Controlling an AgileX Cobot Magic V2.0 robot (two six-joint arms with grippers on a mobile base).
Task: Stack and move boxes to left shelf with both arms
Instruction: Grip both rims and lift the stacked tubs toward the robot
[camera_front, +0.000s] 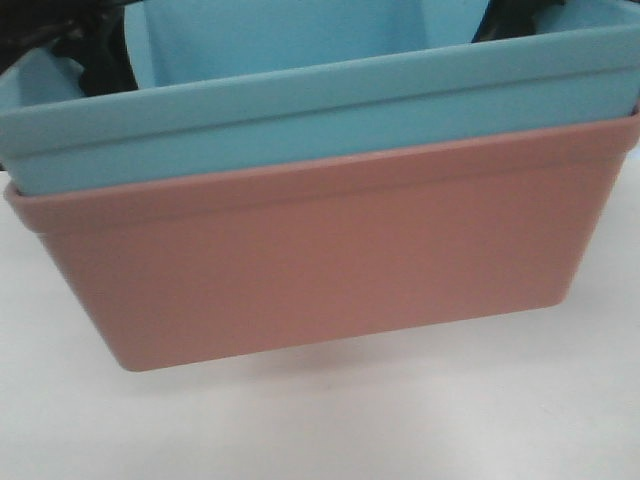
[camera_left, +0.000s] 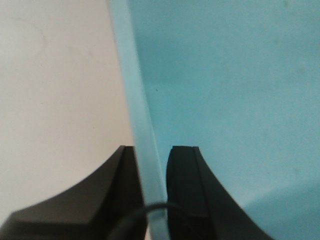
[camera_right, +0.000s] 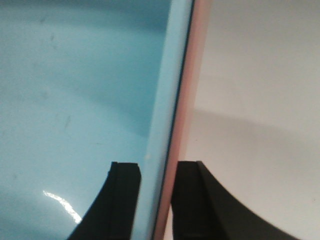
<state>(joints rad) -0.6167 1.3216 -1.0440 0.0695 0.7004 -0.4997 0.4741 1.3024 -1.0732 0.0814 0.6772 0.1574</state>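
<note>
White tabletop (camera_front: 420, 420) below, sky-blue plastic bin (camera_front: 300, 100) nested in salmon-pink plastic bin (camera_front: 330, 260) spans the frame, left gripper (camera_left: 151, 155) and right gripper (camera_right: 156, 167) clamping opposite ends

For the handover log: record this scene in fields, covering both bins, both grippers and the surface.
stack: light blue bin nested inside salmon pink bin
left gripper: jaws closed on the light blue bin's wall, one finger inside, one outside
right gripper: jaws closed over both bins' walls together
below: white tabletop
left shelf: not in view
</note>
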